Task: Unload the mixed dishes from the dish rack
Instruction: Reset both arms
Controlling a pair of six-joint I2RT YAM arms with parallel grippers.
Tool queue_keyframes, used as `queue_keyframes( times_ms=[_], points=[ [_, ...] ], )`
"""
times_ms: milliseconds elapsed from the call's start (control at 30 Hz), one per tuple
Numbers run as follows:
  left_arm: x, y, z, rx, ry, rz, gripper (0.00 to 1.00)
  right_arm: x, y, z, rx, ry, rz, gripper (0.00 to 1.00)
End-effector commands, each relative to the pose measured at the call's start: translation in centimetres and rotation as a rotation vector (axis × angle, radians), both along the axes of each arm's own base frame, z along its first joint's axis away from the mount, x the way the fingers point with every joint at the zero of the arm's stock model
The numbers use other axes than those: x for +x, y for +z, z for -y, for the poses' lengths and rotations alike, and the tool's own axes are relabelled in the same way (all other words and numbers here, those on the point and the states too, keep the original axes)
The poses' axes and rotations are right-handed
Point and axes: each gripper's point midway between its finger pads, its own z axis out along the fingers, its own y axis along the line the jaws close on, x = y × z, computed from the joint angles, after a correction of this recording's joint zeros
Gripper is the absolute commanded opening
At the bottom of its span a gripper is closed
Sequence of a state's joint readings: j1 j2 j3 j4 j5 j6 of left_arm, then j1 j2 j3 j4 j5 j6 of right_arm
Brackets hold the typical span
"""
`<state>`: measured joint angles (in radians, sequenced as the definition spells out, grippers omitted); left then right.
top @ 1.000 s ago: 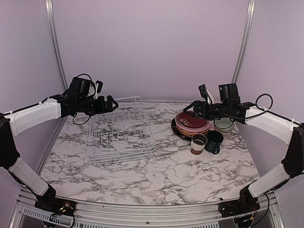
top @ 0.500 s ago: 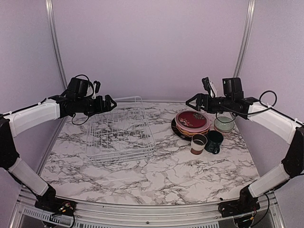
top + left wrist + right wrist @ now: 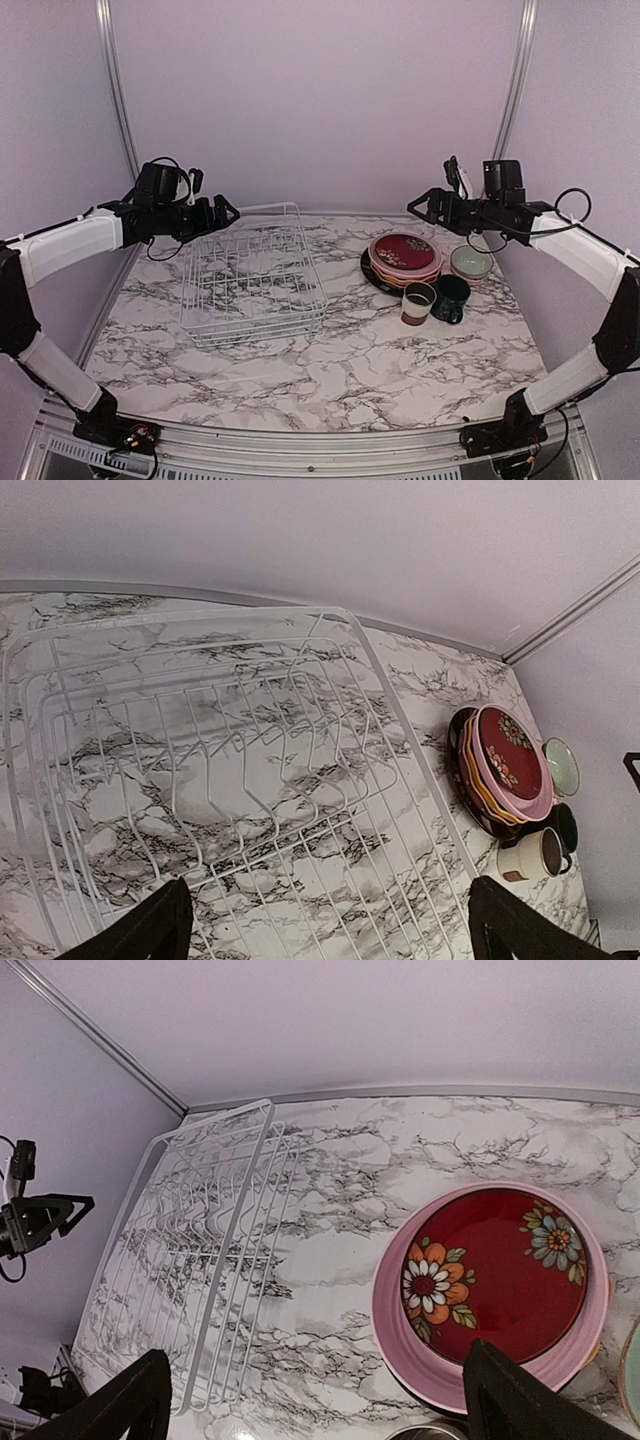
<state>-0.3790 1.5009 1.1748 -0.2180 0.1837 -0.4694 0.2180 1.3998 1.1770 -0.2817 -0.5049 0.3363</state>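
Observation:
The white wire dish rack (image 3: pixel 250 272) sits left of centre and holds no dishes; it also shows in the left wrist view (image 3: pixel 230 780) and the right wrist view (image 3: pixel 190 1270). A stack of plates with the floral red plate (image 3: pixel 405 251) on top stands at the right, on pink, yellow and black plates (image 3: pixel 490 1280). Beside it are the pale green bowl (image 3: pixel 471 262), the dark green mug (image 3: pixel 451 297) and the white-and-brown cup (image 3: pixel 417 302). My left gripper (image 3: pixel 228 213) is open and empty above the rack's far left. My right gripper (image 3: pixel 418 206) is open and empty above and behind the plate stack.
The marble table (image 3: pixel 330 370) has lilac walls behind and at both sides, with metal posts (image 3: pixel 112 90) at the back corners. The dishes cluster at the right rear near the right wall.
My right gripper has risen and drawn back to the right, away from the plate stack. My left gripper has shifted slightly left.

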Motion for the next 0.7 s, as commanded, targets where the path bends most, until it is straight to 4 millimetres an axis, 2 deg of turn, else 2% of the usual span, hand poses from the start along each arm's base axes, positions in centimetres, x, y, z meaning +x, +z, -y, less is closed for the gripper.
queue_keyframes(
  times_ms=[0,167,667],
  points=[
    [0.0,1.2,-0.5,-0.037,0.007,0.028,0.99,1.0,2.1,1.6,-0.031,-0.078,0.028,0.98],
    [0.2,1.3,-0.8,-0.043,0.012,0.028,0.99,1.6,1.7,2.5,-0.022,-0.103,0.007,0.98],
    [0.4,1.1,-1.0,-0.039,0.005,0.026,0.99,1.6,0.9,2.6,-0.035,-0.099,-0.008,0.98]
  ],
)
